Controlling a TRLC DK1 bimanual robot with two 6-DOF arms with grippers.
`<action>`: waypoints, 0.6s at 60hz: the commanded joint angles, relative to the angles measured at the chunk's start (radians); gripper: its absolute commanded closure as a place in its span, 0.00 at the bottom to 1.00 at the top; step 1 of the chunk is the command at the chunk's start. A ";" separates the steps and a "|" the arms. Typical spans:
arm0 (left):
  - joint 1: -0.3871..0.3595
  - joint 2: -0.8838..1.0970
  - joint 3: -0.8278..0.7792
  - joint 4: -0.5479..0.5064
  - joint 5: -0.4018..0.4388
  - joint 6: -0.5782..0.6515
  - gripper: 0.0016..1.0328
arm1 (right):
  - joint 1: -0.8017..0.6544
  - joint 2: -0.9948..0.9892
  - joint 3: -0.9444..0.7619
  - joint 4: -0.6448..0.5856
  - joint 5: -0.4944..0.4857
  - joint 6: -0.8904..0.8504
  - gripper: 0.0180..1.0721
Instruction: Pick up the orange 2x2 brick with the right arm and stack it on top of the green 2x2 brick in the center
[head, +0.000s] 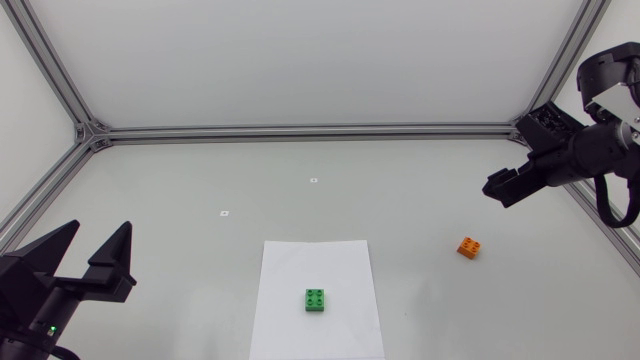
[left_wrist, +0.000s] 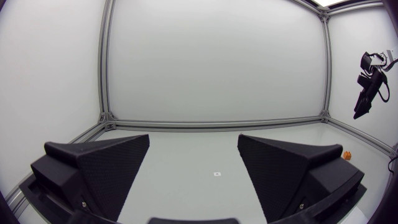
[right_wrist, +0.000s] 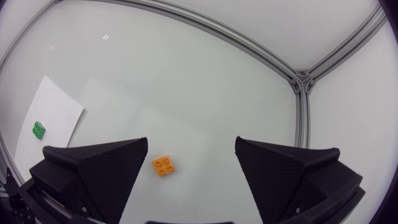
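The orange 2x2 brick (head: 469, 247) lies on the table right of the middle. In the right wrist view the orange brick (right_wrist: 163, 166) shows on the table below, between my open fingers. My right gripper (head: 498, 188) hangs open above and behind the brick, well clear of it. The green 2x2 brick (head: 316, 300) sits on a white paper sheet (head: 290, 260) in the centre; the green brick (right_wrist: 38, 129) also shows far off to one side in the right wrist view. My left gripper (head: 93, 248) stands open at the near left, holding nothing. In the left wrist view the orange brick (left_wrist: 347, 155) peeks beside one finger.
Aluminium frame rails (head: 300, 131) run along the table's back and side edges. Two small white markers (head: 314, 180) (head: 225, 212) lie on the table behind the paper.
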 joint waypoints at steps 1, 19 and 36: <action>-0.008 -0.003 -0.041 -0.011 0.003 0.006 0.04 | -0.021 0.090 0.055 -0.051 -0.026 -0.082 0.05; -0.008 -0.003 -0.041 -0.011 0.003 0.006 0.04 | -0.052 0.288 0.095 -0.122 -0.062 -0.240 0.07; -0.008 -0.003 -0.041 -0.011 0.003 0.006 0.04 | -0.049 0.378 0.045 -0.114 -0.040 -0.340 0.10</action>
